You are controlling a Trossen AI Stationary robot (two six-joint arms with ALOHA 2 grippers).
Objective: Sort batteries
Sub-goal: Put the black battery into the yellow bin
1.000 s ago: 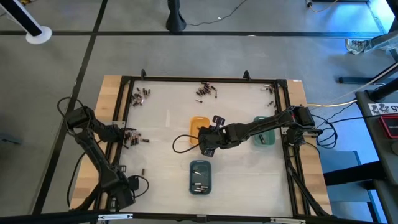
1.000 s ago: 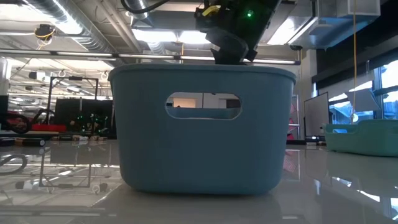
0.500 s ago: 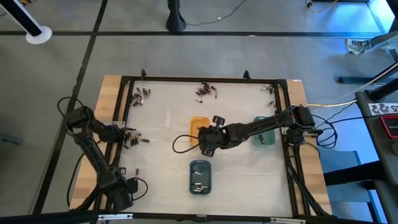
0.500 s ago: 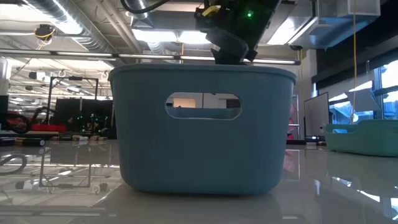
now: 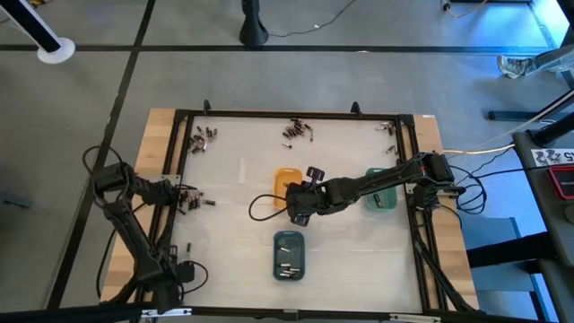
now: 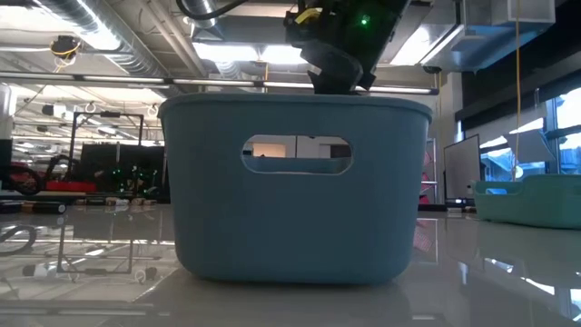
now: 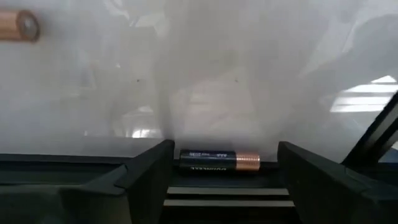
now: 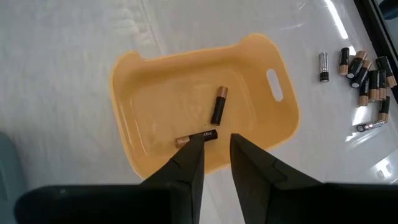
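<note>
Small dark and copper batteries lie in clusters on the white table: one by its left edge (image 5: 190,199), others along the far edge (image 5: 203,137) (image 5: 298,130). My left gripper (image 5: 184,196) points down near the table's front left corner, open wide. One black and copper battery (image 7: 219,160) lies crosswise between its fingers (image 7: 149,177), and I see no touch. My right gripper (image 8: 216,144) hangs over the orange tray (image 8: 137,81) with a narrow gap and nothing in it. Two batteries (image 8: 217,106) (image 8: 186,140) lie in that tray.
A slate-blue tray (image 5: 288,254) holding a few batteries stands near the front edge and fills the low view (image 6: 295,191). A green tray (image 5: 381,196) sits under the right arm at the right. A black frame (image 5: 296,115) borders the table. Another battery (image 7: 17,25) lies beyond the left gripper.
My left arm has swung a little toward the table's near edge, its elbow dropping back, while its gripper stays near the front left corner. The right arm and the trays have kept still.
</note>
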